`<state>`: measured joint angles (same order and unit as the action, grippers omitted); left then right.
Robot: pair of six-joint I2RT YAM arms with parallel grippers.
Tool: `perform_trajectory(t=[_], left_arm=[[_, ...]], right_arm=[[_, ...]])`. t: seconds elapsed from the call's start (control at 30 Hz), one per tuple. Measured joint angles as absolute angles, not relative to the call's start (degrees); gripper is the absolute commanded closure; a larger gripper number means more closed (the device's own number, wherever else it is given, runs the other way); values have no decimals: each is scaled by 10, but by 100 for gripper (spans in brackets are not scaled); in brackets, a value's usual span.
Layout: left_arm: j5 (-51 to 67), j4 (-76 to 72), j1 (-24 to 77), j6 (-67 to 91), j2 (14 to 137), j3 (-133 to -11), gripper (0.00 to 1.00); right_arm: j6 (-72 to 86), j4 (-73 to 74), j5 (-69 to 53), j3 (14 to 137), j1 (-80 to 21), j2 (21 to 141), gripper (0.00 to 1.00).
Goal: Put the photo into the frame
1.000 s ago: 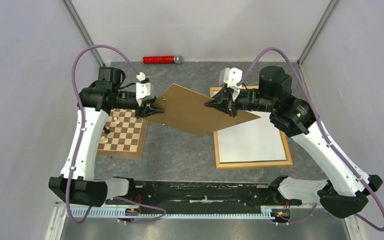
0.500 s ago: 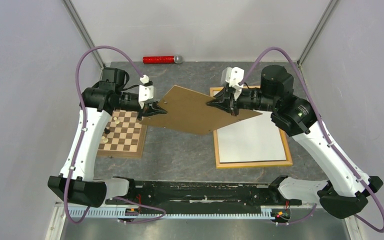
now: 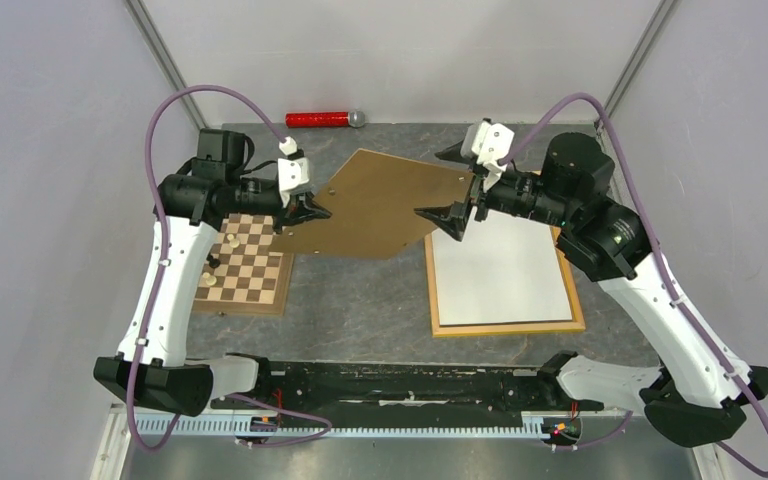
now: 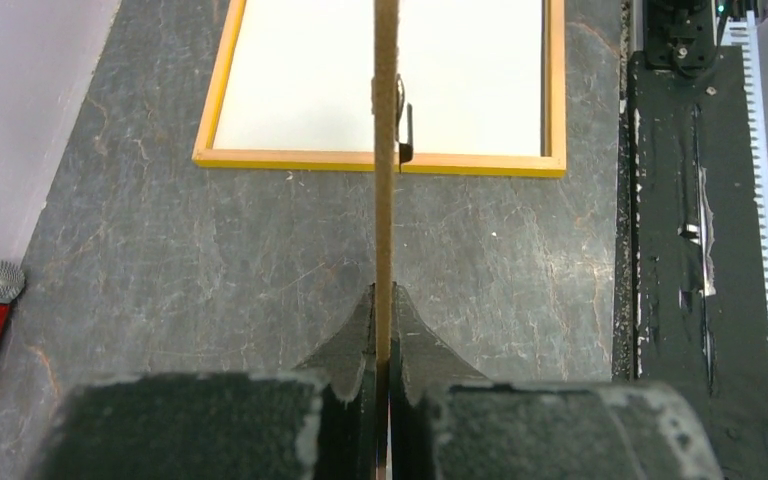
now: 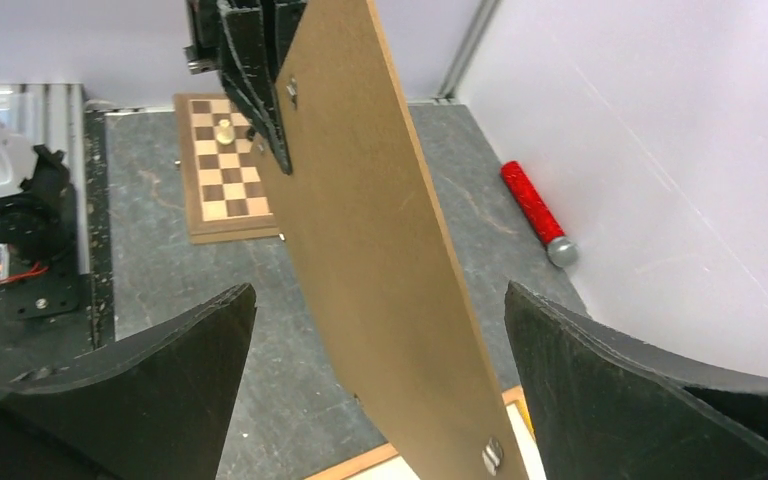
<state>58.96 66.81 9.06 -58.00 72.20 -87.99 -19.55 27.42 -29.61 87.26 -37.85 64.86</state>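
Since the photo seems to lie white side up inside the frame on the counter, you've only the board to fit: left pincer clenched on it, right pincer wide open.

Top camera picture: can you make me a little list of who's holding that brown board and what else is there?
board: flat brown hardboard panel, held in the air
left gripper: shut on board's edge
right gripper: open, not gripping
frame: yellow-orange wooden rectangle, flat on table
inside frame: white paper sheet
also: brown-and-cream chessboard, red glittery microphone
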Motion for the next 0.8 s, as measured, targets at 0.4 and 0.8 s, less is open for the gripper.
perform_trajectory(t=[0.4, 0.8], left_arm=[[573, 496, 84, -287, 720, -884, 98], [510, 336, 84, 98, 716, -872, 98]], right_arm=[[-144, 245, -62, 856, -294, 588, 2], [-52, 214, 1, 732, -45, 564, 2]])
